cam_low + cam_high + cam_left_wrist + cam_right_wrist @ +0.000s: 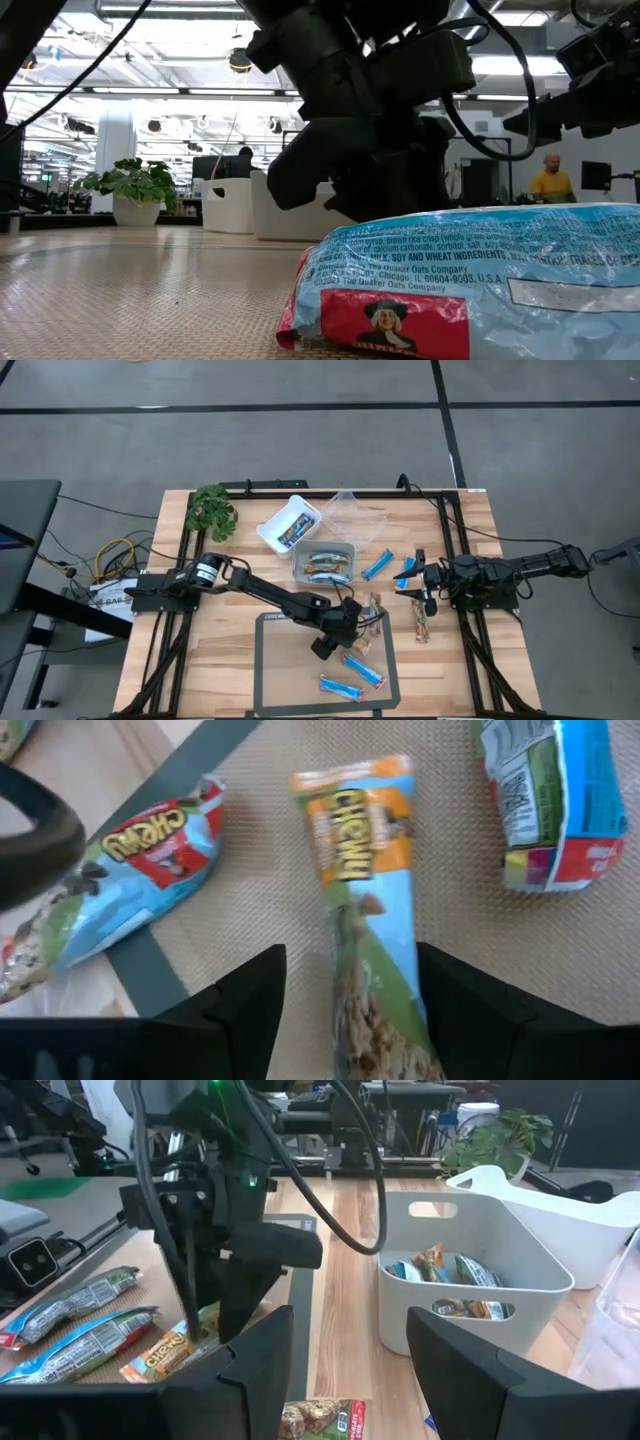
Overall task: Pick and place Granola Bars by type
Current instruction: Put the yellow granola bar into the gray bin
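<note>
Left gripper [345, 1010], jaws part open and holding nothing, straddles an orange-labelled granola bar [365, 910] lying flat on the grey mat [275, 660], its long axis running straight out between the fingers, while the right gripper [425, 585] waits open well apart.

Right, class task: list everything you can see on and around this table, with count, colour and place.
plant: one, green, far-left corner.
tubs: three, white, grey, clear, far middle; white and grey hold bars.
mat: one, tan, dark border, near edge.
blue granola bars: four loose, two on mat, two beside grey tub.
tan granola bars: about three, near the grippers.
person: one, yellow top, background.
left gripper: open, straddling a bar on the mat.
right gripper: open, by a blue bar.
</note>
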